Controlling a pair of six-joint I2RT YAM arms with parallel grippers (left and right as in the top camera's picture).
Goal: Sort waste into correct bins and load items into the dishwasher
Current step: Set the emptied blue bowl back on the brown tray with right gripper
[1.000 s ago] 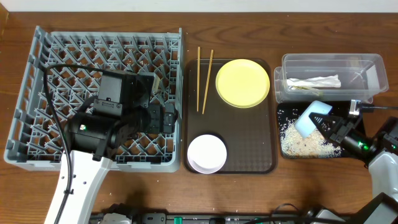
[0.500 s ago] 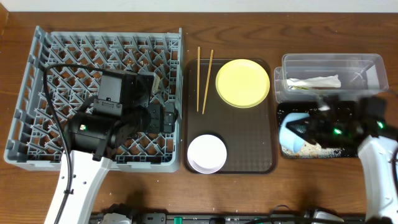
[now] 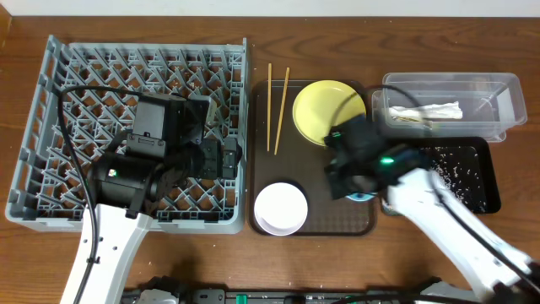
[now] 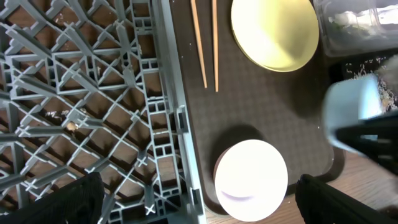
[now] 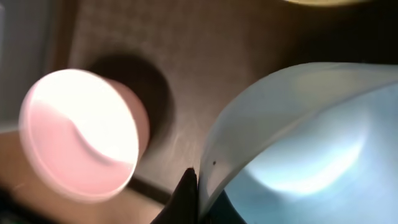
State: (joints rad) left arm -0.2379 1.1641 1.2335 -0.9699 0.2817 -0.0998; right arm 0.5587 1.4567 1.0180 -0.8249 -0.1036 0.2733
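Bowl (image 5: 298, 143), light blue: smooth, glossy, thin-walled and round, its inside clean. Carried tilted over the near right part of the serving tray (image 3: 314, 173), with the right claw (image 5: 189, 186) clamped on its rim. Probably emptied and bound for the serving tray.

White dish (image 3: 280, 208): small, round, matte. Sits at the near edge of the dark brown, fine-textured serving tray, awaiting pickup.

Left claw (image 3: 218, 159): fingers wide apart, holding nothing. Hovers over the right side of the rack, seemingly placed to receive or load.

Rack (image 3: 110, 84): grey plastic, square, with a lattice of pegs. Nothing loaded. Rests on the wooden table (image 3: 25, 253), left of the serving tray.

Black tray (image 3: 496, 181): shallow and rectangular, on the right. Holds scattered white rice scraps (image 3: 447, 165).

Chopsticks (image 3: 277, 110): wooden pair, lying side by side on the serving tray's far left.

Yellow plate (image 3: 316, 114): round and flat, beside the chopsticks, partly hidden by the right arm.

Clear tub (image 3: 447, 78): farthest right. Holds a crumpled tissue (image 3: 426, 111).
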